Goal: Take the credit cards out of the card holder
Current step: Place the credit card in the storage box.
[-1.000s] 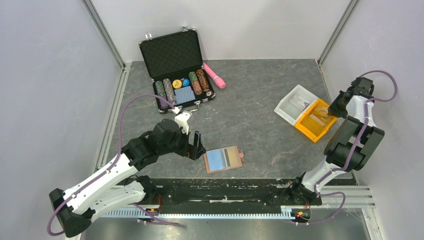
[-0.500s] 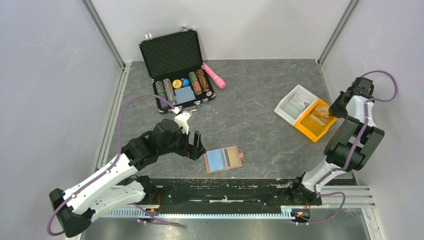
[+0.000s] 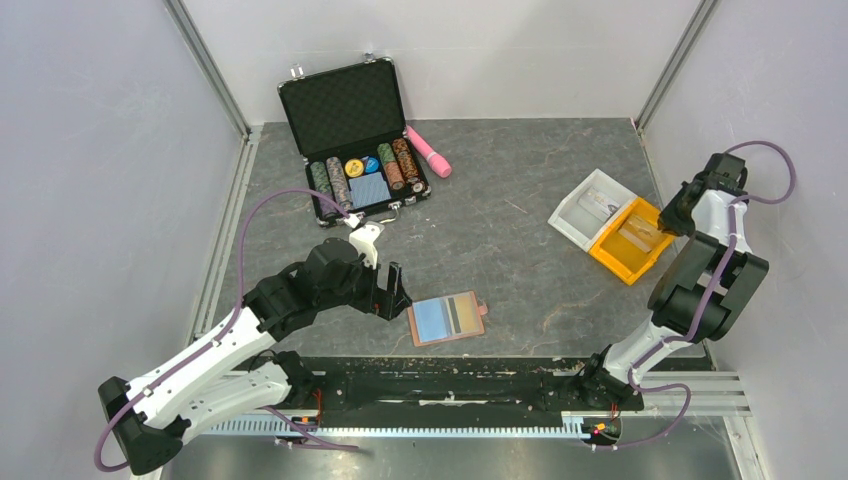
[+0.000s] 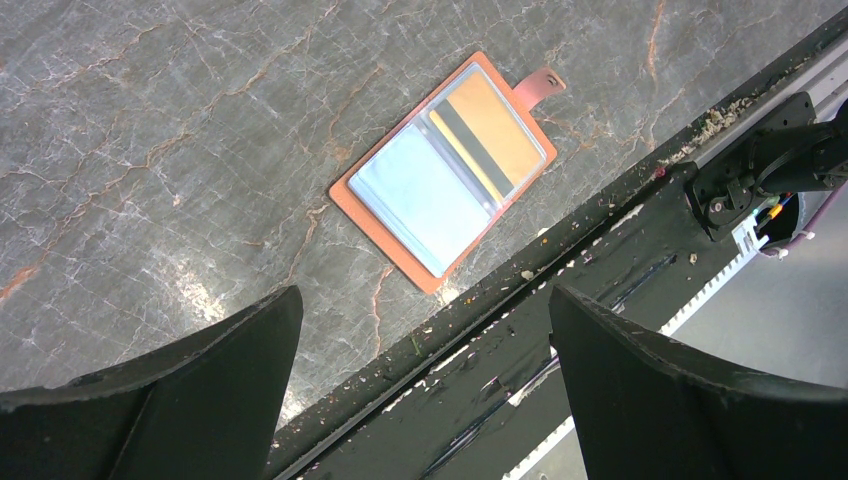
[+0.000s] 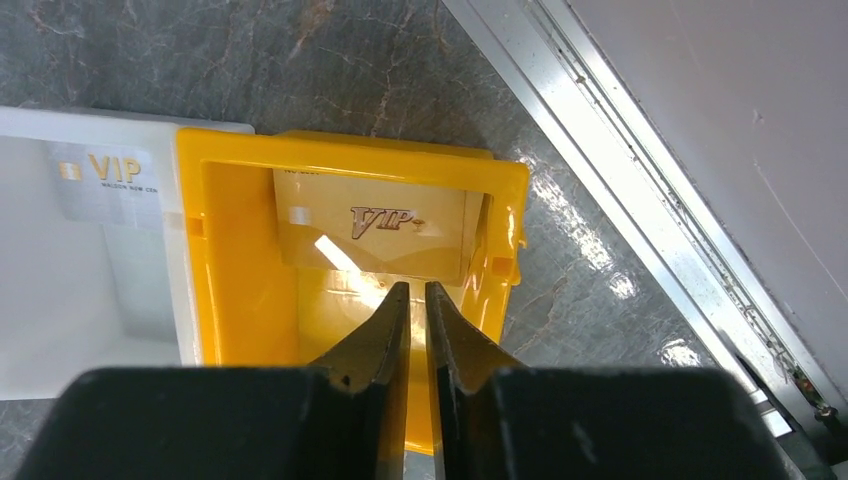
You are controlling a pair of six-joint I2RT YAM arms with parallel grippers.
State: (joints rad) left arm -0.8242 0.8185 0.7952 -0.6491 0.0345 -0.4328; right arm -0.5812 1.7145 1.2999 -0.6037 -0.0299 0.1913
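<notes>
Brown card holder [image 4: 440, 170] open; left end effector [image 4: 422, 302] spread; right end effector [image 5: 415, 290] barely parted.

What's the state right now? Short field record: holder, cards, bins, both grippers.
card holder: open flat on the table, near its front edge
in holder: orange card behind a clear pocket, dark stripe beside it
yellow bin: gold VIP card lying inside
white bin: silver VIP card inside
left gripper: open, empty, just left of the holder
right gripper: above the yellow bin, jaws barely parted, holding nothing
</notes>
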